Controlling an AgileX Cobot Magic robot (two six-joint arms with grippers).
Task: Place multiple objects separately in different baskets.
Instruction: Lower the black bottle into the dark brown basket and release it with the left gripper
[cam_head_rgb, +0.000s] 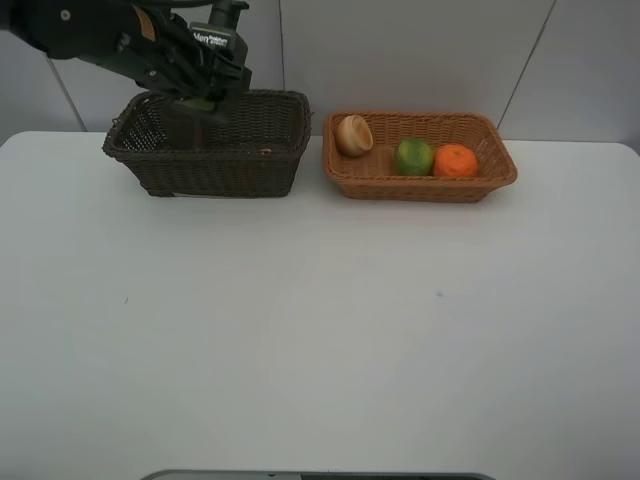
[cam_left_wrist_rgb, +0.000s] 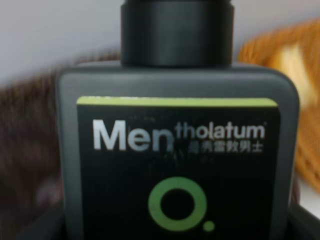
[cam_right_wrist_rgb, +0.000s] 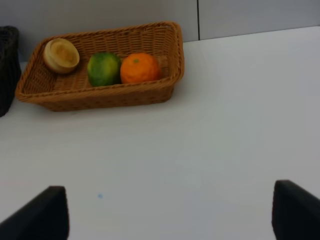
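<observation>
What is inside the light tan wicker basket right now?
The shallow light tan wicker basket holds three things in a row: a round beige bread roll, a green round fruit and an orange. Nothing appears hidden beneath them.

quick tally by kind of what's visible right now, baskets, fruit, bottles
baskets: 2 (dark brown basket, light tan basket)
fruit: 2 (green fruit, orange)
bottles: 1 (dark Mentholatum bottle, at the left hand)
total: 5
</observation>
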